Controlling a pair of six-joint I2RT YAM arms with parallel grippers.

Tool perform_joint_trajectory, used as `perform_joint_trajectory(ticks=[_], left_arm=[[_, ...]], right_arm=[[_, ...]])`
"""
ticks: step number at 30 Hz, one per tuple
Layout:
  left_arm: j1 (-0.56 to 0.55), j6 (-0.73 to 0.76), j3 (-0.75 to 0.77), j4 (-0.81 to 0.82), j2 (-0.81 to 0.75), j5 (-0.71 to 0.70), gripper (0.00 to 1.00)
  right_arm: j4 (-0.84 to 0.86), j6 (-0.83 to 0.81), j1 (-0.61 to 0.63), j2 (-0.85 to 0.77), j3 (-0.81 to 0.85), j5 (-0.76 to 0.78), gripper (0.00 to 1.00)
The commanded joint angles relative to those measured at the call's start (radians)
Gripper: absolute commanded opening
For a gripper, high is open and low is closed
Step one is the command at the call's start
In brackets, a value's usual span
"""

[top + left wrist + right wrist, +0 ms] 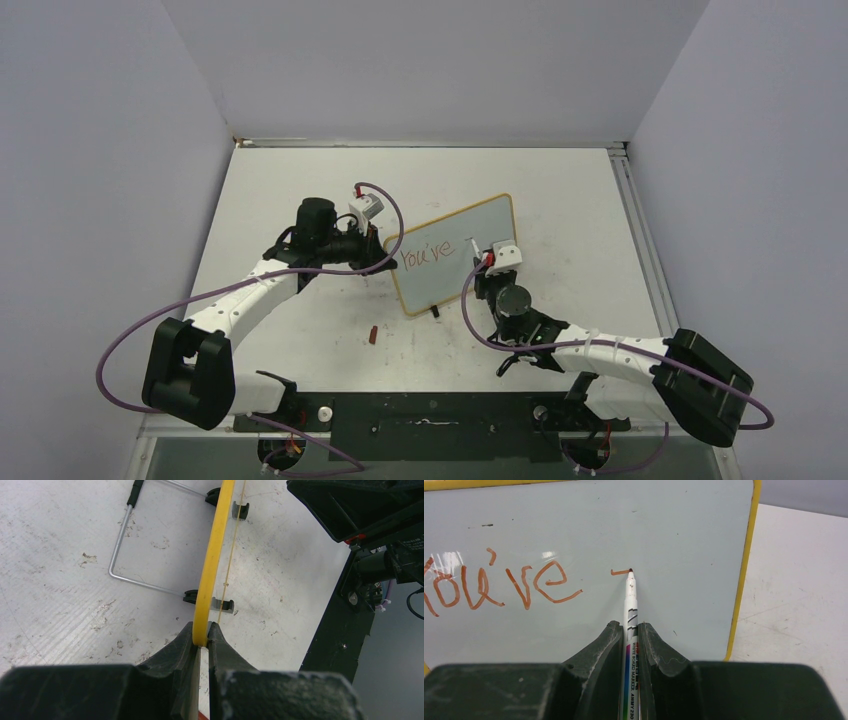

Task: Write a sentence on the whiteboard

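The whiteboard [455,252] stands tilted at mid-table, glossy grey-white face with a yellow rim [212,560]. My left gripper [201,636] is shut on that rim at the board's left edge [392,262]. Red writing, the sentence [499,582], reads "You've" on the face [428,251]. My right gripper [629,628] is shut on a white marker [631,605], whose red tip touches the board at the end of a short new stroke [620,572]. In the top view the right gripper [487,265] sits at the board's lower right part.
A red marker cap [372,335] lies on the white table in front of the board. The board's wire stand [131,565] and black feet rest on the scuffed tabletop. The black base plate [430,415] runs along the near edge.
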Motion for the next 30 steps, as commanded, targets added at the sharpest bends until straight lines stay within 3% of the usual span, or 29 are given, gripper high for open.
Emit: perform_joint_trajectory(ticks=[1,30], left_arm=[[0.001,0.036,-0.011,-0.121,0.023,-0.113,0.0],[0.001,0.036,-0.011,-0.121,0.023,-0.109,0.0]], right_arm=[[0.065,-0.024,-0.01,0.016,0.041,-0.017,0.05],[0.037,-0.009,0.056,0.033,0.018,0.013,0.05]])
